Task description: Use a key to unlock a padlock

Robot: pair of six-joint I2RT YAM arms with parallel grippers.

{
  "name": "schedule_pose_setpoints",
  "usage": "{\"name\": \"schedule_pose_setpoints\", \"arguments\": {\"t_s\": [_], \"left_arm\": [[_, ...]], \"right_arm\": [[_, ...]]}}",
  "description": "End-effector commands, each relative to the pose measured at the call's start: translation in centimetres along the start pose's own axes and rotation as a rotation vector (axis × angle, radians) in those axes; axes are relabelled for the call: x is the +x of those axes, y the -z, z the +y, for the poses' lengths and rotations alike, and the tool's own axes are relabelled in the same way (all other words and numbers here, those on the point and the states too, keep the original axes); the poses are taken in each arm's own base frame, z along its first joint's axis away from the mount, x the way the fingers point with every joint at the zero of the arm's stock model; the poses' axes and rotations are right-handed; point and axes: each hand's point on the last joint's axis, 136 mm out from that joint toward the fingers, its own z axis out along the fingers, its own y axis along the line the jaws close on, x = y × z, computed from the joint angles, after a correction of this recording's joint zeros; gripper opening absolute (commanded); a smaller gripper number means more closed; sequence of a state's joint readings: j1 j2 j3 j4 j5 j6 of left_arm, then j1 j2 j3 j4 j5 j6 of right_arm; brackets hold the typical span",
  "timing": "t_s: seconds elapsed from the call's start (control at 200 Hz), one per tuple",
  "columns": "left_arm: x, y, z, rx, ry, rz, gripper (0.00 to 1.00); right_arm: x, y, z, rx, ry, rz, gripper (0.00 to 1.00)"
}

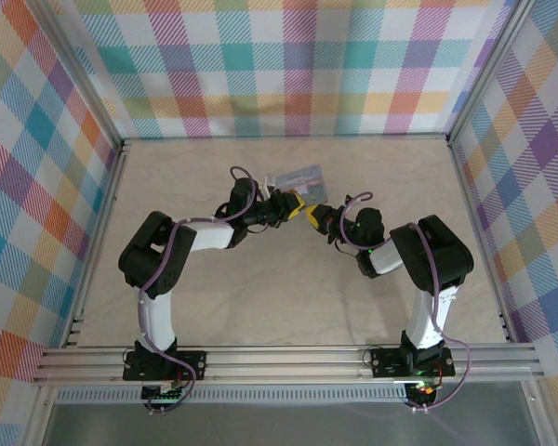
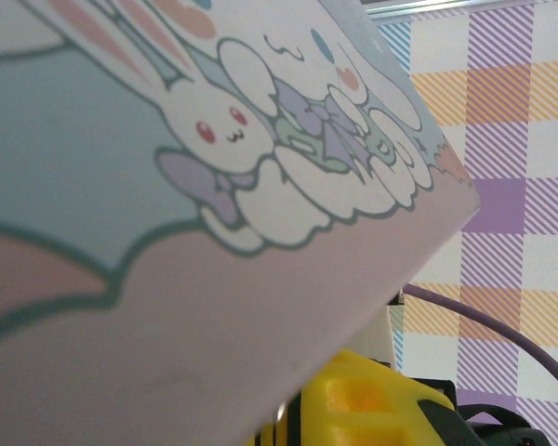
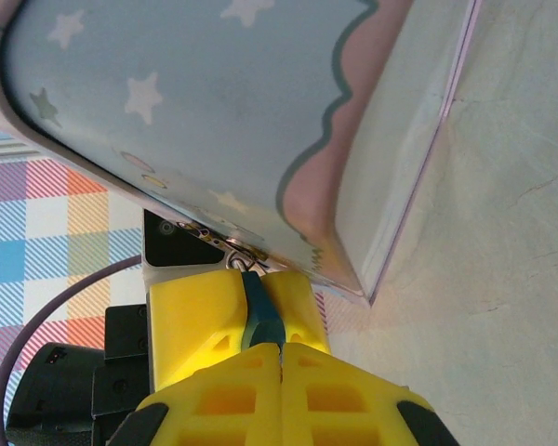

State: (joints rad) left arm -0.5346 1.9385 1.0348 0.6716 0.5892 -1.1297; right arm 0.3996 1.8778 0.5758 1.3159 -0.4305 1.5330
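My right pincer [image 3: 281, 351] is pressed together at the blue padlock [image 3: 260, 316]. The padlock's shackle points toward eleven o'clock, at the rim of the pale blue tin [image 3: 195, 111].

To do this well, I judge the key's blade should line up with the keyway, seat fully, then turn gently about its own axis without prying.

My left pincer [image 1: 293, 204], at nine o'clock from the right, looks clamped on the padlock itself, bracing it. Farther off, at three o'clock, the tin's edge shows against the counter [image 3: 511, 232].
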Motion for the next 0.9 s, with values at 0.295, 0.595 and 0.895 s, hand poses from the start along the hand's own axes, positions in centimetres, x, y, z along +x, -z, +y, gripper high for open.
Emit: {"name": "schedule_pose_setpoints", "arguments": {"t_s": [0.295,0.595,0.895], "left_arm": [[6.5,-0.5,2.3,-0.107,-0.018,0.211,0.00],[6.1,-0.2,3.5,-0.184,-0.037,0.186,0.00],[5.9,0.4,3.0,-0.233,-0.071,0.174,0.00]], "right_arm": [[0.9,3.8,-1.7,0.023,0.060,-0.047,0.19],[2.5,6.8,-5.3,0.125,0.067,-0.015,0.33],[3.7,9.2,-7.6,0.280,0.135,-0.001,0.32]]}}
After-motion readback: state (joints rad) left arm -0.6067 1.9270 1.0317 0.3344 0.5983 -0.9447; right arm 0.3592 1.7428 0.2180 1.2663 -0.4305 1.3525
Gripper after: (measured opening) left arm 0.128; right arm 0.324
